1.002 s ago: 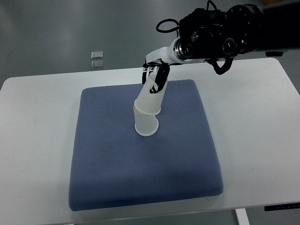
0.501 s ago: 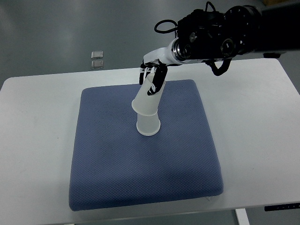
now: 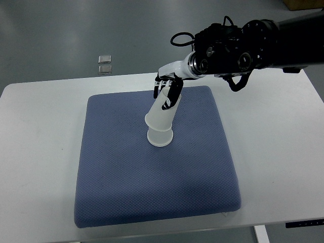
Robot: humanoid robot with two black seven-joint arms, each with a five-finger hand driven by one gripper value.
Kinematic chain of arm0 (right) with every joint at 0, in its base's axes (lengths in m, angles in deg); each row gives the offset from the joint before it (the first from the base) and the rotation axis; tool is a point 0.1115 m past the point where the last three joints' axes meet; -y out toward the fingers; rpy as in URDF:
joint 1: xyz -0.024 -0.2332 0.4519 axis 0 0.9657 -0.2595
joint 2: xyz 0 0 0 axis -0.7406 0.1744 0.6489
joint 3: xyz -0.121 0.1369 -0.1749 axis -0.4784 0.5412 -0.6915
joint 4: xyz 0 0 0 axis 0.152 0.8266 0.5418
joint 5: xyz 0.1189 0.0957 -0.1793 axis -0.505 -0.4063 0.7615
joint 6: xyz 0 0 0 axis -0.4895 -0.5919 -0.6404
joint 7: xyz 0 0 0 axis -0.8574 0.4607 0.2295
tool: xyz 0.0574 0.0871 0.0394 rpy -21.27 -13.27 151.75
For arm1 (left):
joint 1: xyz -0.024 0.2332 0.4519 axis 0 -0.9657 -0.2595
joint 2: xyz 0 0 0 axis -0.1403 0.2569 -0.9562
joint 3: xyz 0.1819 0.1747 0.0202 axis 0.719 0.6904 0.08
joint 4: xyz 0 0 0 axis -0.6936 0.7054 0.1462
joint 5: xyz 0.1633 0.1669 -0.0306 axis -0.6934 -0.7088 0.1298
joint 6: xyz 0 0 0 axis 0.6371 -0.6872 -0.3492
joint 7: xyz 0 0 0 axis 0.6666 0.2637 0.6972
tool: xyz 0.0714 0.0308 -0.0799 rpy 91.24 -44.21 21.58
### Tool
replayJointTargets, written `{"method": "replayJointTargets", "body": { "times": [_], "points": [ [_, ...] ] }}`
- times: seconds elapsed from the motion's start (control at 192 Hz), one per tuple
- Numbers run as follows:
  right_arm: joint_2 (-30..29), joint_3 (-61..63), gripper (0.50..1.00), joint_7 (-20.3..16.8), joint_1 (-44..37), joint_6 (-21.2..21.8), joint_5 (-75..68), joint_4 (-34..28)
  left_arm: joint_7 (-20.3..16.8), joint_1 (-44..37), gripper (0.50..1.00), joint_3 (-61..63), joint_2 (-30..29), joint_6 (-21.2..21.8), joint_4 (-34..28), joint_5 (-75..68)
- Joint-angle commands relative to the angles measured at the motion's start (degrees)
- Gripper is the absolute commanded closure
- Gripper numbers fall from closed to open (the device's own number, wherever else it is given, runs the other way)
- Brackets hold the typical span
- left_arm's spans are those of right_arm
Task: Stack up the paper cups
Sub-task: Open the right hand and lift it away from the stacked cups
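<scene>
**Right hand grips upper cup over the lower one**

The right hand (image 3: pixel 167 91), black-fingered on a white wrist, reaches in from the picture's right, its fingers curled around the base end of a translucent white paper cup (image 3: pixel 162 114). That cup is upside down and tilted, its rim sleeved over a second translucent white paper cup (image 3: pixel 160 137), which also stands mouth down near the middle of a blue textured square cushion (image 3: pixel 126 192). The cushion lies on a white rectangular table (image 3: pixel 273 152).

One top cam, steep down onto table (image 3: pixel 45 116)
</scene>
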Motion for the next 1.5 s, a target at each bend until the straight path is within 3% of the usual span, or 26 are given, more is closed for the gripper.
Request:
{"method": "replayJointTargets", "body": {
  "times": [0.0, 0.412, 0.569, 0.658, 0.851, 1.023, 1.268, 1.394, 1.493],
  "points": [
    [0.00, 0.02, 0.756, 0.01, 0.64, -0.49, 0.02, -0.01, 0.00, -0.08, 0.500, 0.00, 0.00, 0.00, 0.00, 0.00],
    [0.00, 0.20, 0.746, 0.54, 3.89, -0.84, -0.07, 0.17, 0.00, 0.00, 0.500, 0.00, 0.00, 0.00, 0.00, 0.00],
    [0.00, 0.29, 0.636, 1.15, 5.12, -0.76, -0.07, 0.52, 0.00, 0.00, 0.500, 0.00, 0.00, 0.00, 0.00, 0.00],
    [0.00, 0.29, 0.605, 1.33, 5.47, -0.76, -0.07, 0.61, 0.00, 0.00, 0.500, 0.00, 0.00, 0.00, 0.00, 0.00],
    [0.00, 1.61, 0.587, 1.33, 4.68, -0.14, -0.15, 1.40, 0.00, 0.00, 0.500, 0.00, 0.00, 0.00, 0.00, 0.00],
    [0.00, 5.03, 0.587, 1.42, -0.68, 0.39, -0.77, 1.66, 0.00, 0.00, 0.500, 0.09, 0.00, 0.09, 0.00, 0.00],
    [0.00, 8.37, 0.589, 1.86, -2.88, 0.03, -6.13, 11.86, 0.00, 0.00, 0.500, 0.00, 0.00, 0.00, 0.00, 0.00],
    [0.00, 11.80, 0.589, 2.03, 1.78, -0.67, -12.72, 18.45, 0.00, 0.00, 0.500, 0.00, 0.00, 0.00, 0.09, 0.00],
    [0.00, 16.90, 0.589, 2.12, 6.70, -3.66, -16.94, 23.19, 0.00, 0.00, 0.500, 0.00, 0.00, 0.00, 0.09, 0.00]
  ]
}}
